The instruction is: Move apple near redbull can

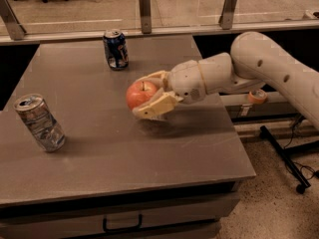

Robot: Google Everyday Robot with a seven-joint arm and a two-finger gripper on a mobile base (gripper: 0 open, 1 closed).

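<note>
The red-orange apple with a short dark stem is held in my gripper, just above the middle of the grey table. The cream fingers close on the apple from the far side and the near side. The redbull can, slim and silvery with pale blue-grey markings, stands tilted near the table's left edge, well to the left of the apple. My white arm reaches in from the right.
A darker blue can with white markings stands upright at the back of the table. A glass barrier with metal posts runs behind the table. A drawer handle is under the front edge. A black stand's legs are on the floor at right.
</note>
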